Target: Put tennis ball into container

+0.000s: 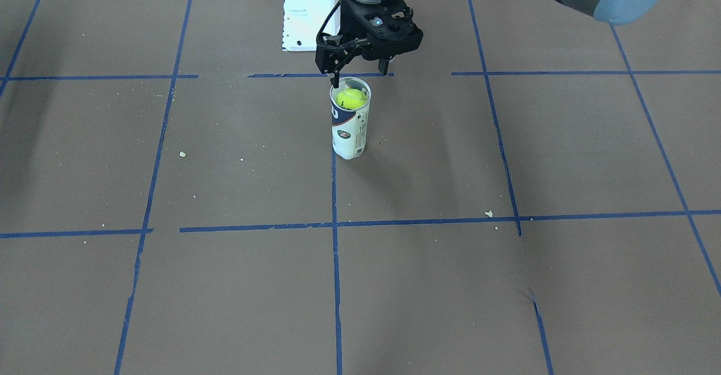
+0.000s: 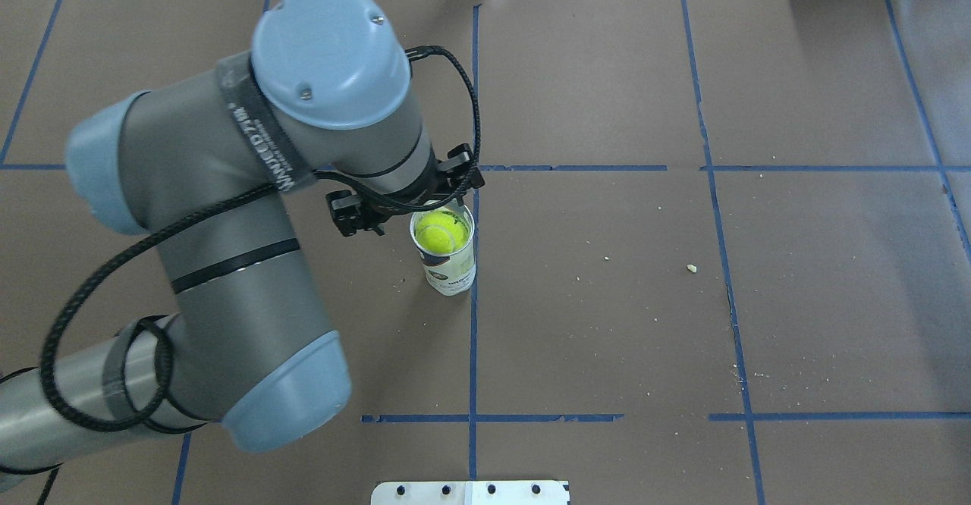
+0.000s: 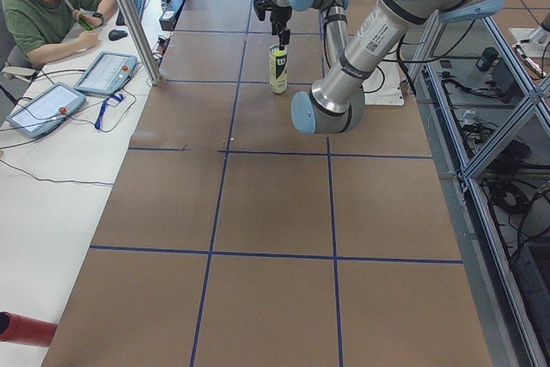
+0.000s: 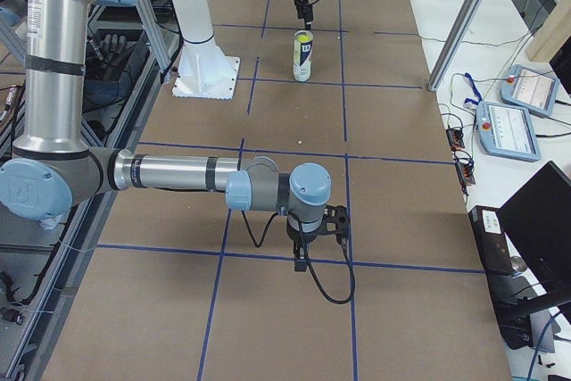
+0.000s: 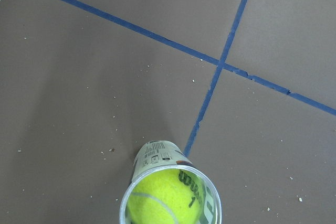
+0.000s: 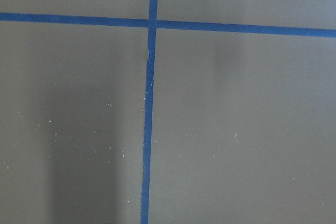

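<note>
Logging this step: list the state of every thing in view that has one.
tennis ball: inside the container, near its top.
container: upright on the table, top open.
left hand: open, empty, above the container.
right hand: over the table, far from the container; open or shut cannot be told.

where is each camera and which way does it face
Overhead exterior: behind and above, looking forward and down; left arm over container.
Exterior front-facing: across the table, looking back and down; left end effector above tennis ball.
Exterior left: table's left end, looking along it; left arm nearest.
Exterior right: opposite end; right arm nearest.
Left wrist: down into container; no body.
Right wrist: down on table; no body.
Shared: overhead and front-facing show tennis ball inside container.
</note>
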`<action>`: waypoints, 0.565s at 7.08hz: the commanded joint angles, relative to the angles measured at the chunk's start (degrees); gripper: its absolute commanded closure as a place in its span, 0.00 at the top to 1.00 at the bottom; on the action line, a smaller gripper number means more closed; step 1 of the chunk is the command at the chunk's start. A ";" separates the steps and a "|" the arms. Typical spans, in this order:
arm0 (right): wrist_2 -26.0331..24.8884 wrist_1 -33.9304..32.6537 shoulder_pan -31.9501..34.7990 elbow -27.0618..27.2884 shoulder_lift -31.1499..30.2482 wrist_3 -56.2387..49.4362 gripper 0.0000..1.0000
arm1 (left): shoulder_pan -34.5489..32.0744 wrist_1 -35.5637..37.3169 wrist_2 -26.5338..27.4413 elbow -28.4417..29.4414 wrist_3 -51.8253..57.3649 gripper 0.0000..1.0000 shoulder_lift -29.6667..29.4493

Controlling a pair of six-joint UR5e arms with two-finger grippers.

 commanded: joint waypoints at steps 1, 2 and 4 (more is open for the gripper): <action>0.00 0.02 0.00 -0.05 0.01 0.00 1.00 | -7.76 -0.33 -0.70 -9.89 16.90 1.00 10.70; 0.00 0.02 0.00 -0.05 0.01 0.00 1.00 | -13.91 -0.41 -1.22 -9.83 27.79 1.00 13.87; 0.00 0.02 0.00 -0.05 0.01 0.00 1.00 | -30.58 -2.25 -11.12 -7.38 54.56 1.00 24.05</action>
